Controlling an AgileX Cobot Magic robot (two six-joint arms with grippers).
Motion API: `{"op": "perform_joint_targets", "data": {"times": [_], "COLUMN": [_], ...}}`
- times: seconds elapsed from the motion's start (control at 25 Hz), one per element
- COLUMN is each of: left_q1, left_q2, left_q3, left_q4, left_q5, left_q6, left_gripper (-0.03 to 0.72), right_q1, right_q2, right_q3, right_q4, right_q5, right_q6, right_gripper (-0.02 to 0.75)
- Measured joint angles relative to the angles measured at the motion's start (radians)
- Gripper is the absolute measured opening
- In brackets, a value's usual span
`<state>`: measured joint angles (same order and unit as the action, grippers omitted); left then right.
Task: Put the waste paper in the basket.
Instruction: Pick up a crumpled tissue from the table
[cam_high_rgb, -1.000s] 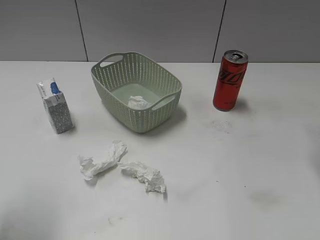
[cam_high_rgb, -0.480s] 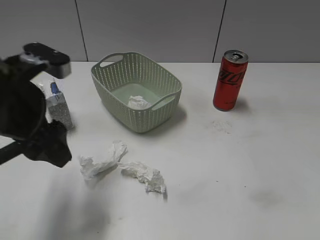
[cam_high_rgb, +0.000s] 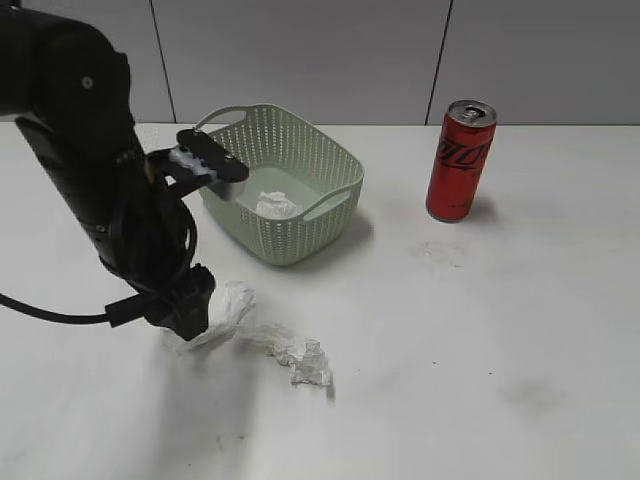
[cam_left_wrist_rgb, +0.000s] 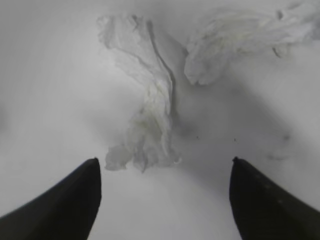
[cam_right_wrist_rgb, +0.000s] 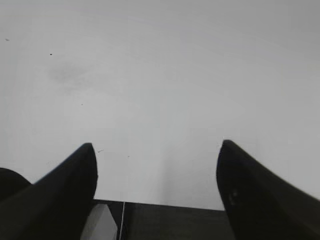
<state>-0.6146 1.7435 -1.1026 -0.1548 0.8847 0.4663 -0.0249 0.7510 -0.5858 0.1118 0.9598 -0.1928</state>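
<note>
Two crumpled white waste papers lie on the white table: one (cam_high_rgb: 232, 308) on the left, partly hidden by my left arm, and one (cam_high_rgb: 296, 352) to its right. In the left wrist view the left paper (cam_left_wrist_rgb: 147, 115) lies just ahead of my open left gripper (cam_left_wrist_rgb: 165, 172), and the other paper (cam_left_wrist_rgb: 235, 40) is at the top right. The pale green basket (cam_high_rgb: 330, 165) stands behind them with one white paper (cam_high_rgb: 275, 204) inside. My right gripper (cam_right_wrist_rgb: 156, 152) is open and empty over bare table near its edge; it does not show in the exterior view.
A red drink can (cam_high_rgb: 460, 160) stands at the right of the basket. My left arm hides the tissue pack at the left. The table edge (cam_right_wrist_rgb: 160, 202) shows under my right gripper.
My left arm has come in from the left and swung down over the left waste paper. It now covers the tissue pack. The papers, basket and can have not moved.
</note>
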Motion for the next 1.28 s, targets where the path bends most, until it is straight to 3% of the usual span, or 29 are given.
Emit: {"op": "perform_joint_targets", "data": {"times": [0.28,0.72,1.12,1.28], "left_q1": [0.0,0.0,0.0,0.0], "left_q2": [0.055,0.126,0.2,0.202], "left_q3": [-0.001,-0.001,-0.002,-0.002], "left_q4": [0.008,0.047,0.047,0.044], "left_q5": [-0.103,-0.168,-0.183,-0.187], "left_q6": [0.018,0.018,0.018,0.018], "left_gripper": [0.592,0.592,0.585,0.507], "right_q1": [0.0,0.0,0.0,0.0], "right_q2": [-0.294,-0.624,-0.687,-0.687], "right_q3": [0.15,0.161,0.162,0.162], "right_q4": [0.0,-0.006,-0.009,-0.009], "right_q5": [-0.017,-0.015,-0.015,-0.015], "right_q6": [0.001,0.002,0.002,0.002], "right_gripper": [0.561,0.561,0.553,0.553]}}
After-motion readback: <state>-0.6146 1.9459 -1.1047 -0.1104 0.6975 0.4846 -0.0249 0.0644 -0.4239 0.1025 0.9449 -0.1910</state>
